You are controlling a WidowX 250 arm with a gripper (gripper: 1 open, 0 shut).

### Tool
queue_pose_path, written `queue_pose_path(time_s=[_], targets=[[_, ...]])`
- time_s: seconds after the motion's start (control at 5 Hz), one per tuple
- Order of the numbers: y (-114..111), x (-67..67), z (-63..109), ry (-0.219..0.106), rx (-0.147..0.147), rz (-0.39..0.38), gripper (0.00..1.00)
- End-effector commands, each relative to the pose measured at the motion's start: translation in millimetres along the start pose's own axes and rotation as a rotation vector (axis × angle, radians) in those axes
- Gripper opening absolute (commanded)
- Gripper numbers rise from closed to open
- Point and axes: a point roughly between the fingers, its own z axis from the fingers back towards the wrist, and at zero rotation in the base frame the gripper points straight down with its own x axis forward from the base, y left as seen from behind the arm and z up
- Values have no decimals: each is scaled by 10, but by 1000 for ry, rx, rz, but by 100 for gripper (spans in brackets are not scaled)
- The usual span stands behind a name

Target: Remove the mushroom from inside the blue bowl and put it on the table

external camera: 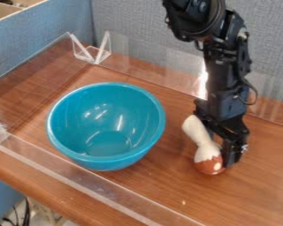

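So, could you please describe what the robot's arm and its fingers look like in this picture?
The arm is black throughout, built from blocky, boxy segments stacked in a chain, with a rounder, bulkier joint at the top. Dark cables run along its side. The gripper is also black, ending in two short, straight fingers. No markings or labels can be made out at this size.
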Motion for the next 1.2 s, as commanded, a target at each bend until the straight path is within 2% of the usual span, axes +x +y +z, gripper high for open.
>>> queue_pose_path(time_s=[0.0, 0.4, 0.8, 1.0], targets=[[116, 3, 48, -19, 16, 30, 100], [114, 6, 233, -9, 19, 1, 100], [93, -205, 374, -1, 14, -119, 100], [65, -282, 427, 3, 9, -184, 0]])
